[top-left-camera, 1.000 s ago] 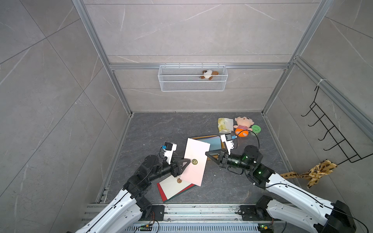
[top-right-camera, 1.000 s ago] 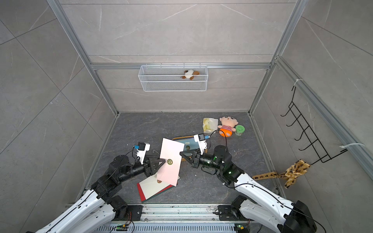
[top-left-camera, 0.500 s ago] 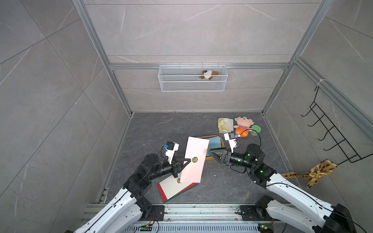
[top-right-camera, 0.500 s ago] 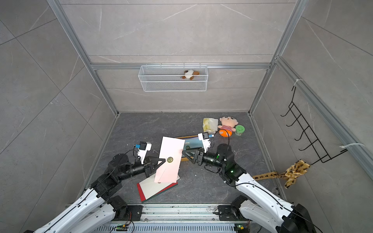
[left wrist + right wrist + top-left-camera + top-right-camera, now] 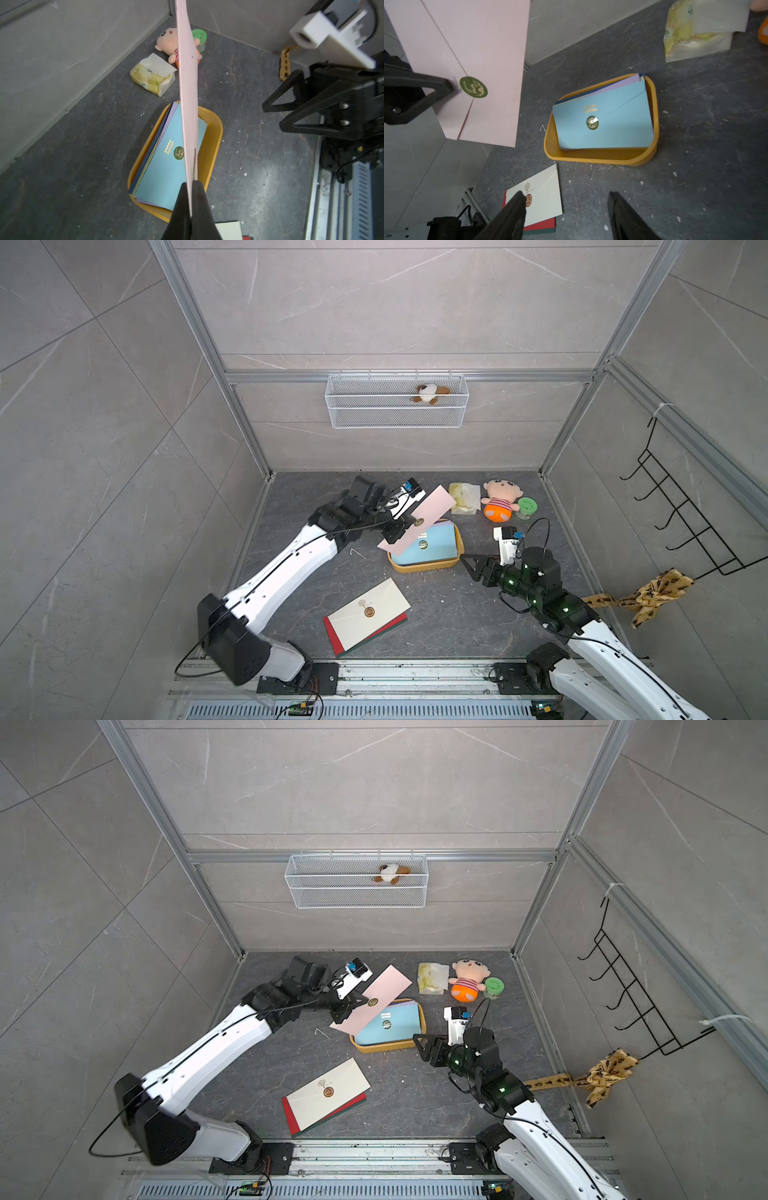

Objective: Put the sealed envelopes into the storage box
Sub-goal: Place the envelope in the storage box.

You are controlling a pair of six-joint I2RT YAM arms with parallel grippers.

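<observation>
In a top view the left gripper (image 5: 400, 531) pinches the pink envelope (image 5: 436, 502), tilted above the storage box (image 5: 424, 567); the right gripper (image 5: 471, 565) sits just beside it. Left wrist: its jaws press on the envelope's edge. Right wrist: jaws spread, seemingly empty; a blue envelope (image 5: 602, 124) tops the box's stack.

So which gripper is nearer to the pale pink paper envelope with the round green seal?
Left. The left gripper is shut on the pink envelope beside its seal. The right gripper is open, apart from it, by a corner of the yellow-orange plastic tray.
</observation>
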